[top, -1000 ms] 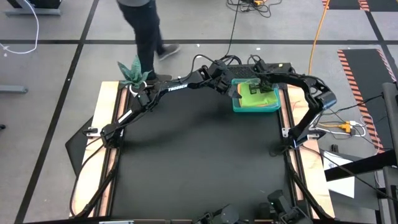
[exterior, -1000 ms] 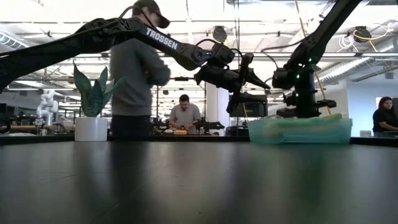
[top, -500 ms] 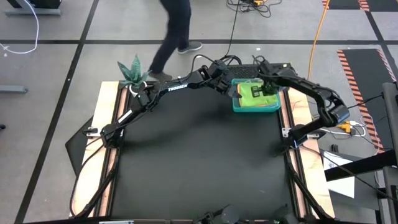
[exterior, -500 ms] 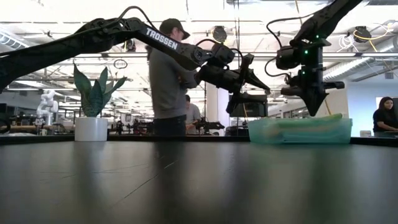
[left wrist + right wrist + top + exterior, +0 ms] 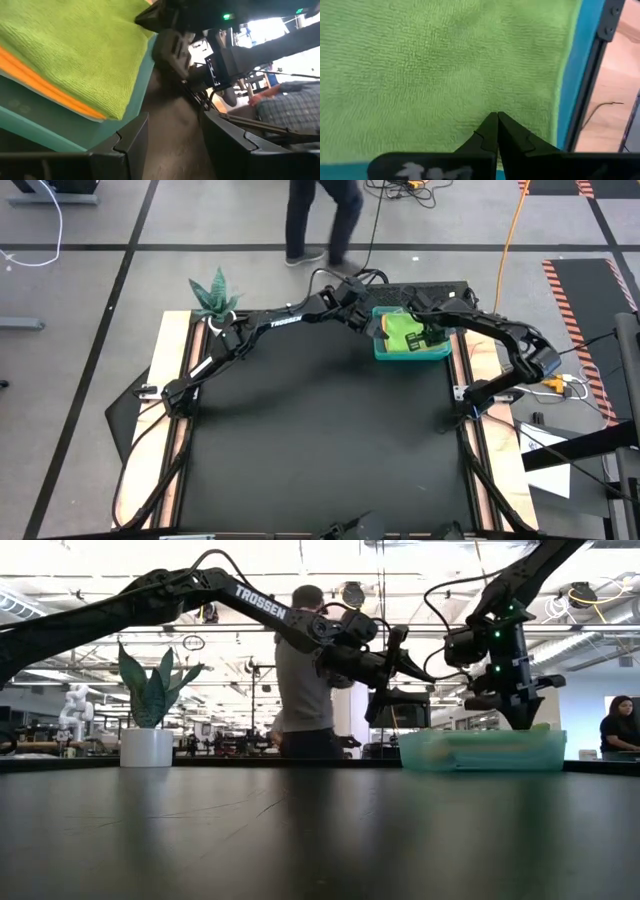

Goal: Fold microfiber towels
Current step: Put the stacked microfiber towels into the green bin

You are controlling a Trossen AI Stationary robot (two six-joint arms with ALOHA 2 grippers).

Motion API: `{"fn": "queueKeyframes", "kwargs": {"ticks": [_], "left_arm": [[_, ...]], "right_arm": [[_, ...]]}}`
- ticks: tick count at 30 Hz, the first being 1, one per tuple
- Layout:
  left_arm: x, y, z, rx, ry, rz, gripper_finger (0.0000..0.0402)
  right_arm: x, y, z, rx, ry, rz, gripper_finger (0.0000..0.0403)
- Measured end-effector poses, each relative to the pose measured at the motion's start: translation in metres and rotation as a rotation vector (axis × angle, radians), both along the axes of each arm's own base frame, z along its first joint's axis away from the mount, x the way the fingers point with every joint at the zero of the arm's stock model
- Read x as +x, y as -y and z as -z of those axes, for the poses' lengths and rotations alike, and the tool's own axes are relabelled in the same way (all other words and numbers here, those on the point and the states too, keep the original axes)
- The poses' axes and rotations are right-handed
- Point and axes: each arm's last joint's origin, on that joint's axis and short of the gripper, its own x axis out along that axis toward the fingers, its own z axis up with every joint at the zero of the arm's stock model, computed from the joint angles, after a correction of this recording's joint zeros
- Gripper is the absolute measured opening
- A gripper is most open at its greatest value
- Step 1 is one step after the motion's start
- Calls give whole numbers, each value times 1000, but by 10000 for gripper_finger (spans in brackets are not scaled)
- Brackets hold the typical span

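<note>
Lime green towel (image 5: 435,65) lies flat, nubby, atop the orange towel (image 5: 35,75); right claw (image 5: 497,131) pressed together, left claw (image 5: 172,140) spread

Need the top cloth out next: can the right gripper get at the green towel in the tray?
Probably yes. The right gripper, shut, sits right over the green towel atop the stack in the tray, nothing between; it must open first.
</note>
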Motion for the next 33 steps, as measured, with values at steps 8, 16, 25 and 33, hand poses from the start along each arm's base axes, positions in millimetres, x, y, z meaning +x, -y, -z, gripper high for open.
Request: {"fn": "queueKeyframes", "kwargs": {"ticks": [8,16,25,33], "left_arm": [[1,5,2,-17,-9,29,182],[0,5,3,-18,-14,45,182],[0,6,2,-16,-11,50,182],[-1,7,3,-47,-12,93,182]], "right_arm": [[4,1,16,6,-66,6,0],[2,-7,-6,-98,1,51,0],[4,-8,4,-119,-124,81,0],[9,-5,26,-34,-232,85,0]]}}
